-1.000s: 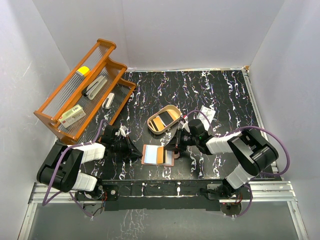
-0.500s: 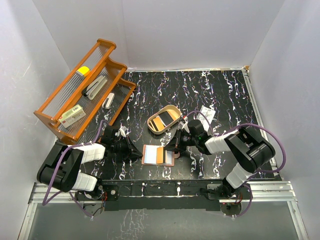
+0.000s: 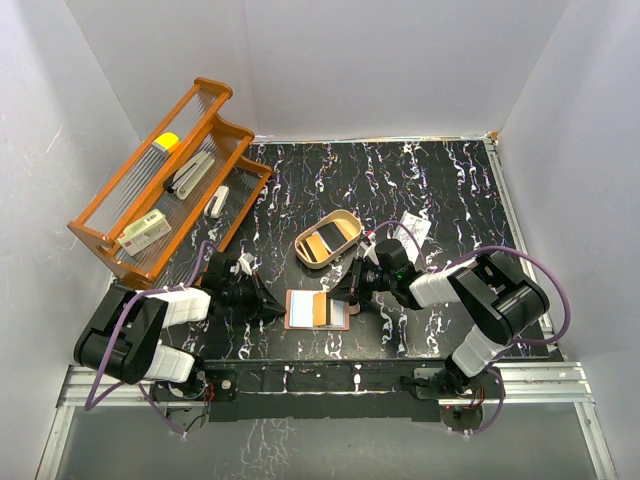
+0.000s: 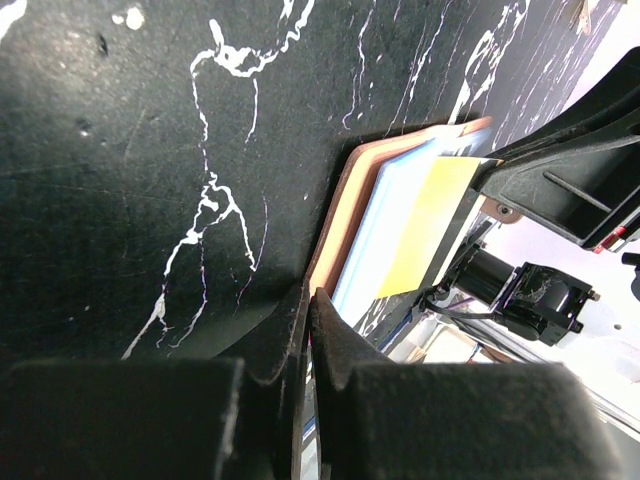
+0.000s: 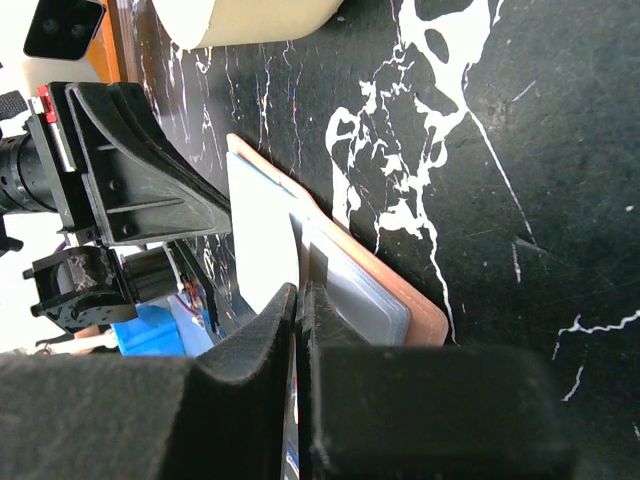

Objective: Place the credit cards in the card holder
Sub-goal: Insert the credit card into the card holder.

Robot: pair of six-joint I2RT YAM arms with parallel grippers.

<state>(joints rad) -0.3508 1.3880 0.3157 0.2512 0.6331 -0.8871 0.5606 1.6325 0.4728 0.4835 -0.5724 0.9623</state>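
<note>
While reaching low and inward, left fingers and right fingers clenched at card holder edges.

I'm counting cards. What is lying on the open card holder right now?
An orange card lies on the card holder, partly over its pale blue plastic sleeves. Anything beneath that card, or tucked into the pockets, is covered and cannot be seen.

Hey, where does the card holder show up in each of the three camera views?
Top external: card holder lies open, bottom centre, near the table's front edge.
Left wrist: card holder centre right.
Right wrist: card holder centre.
Shared landmark: black marbled table.
</note>
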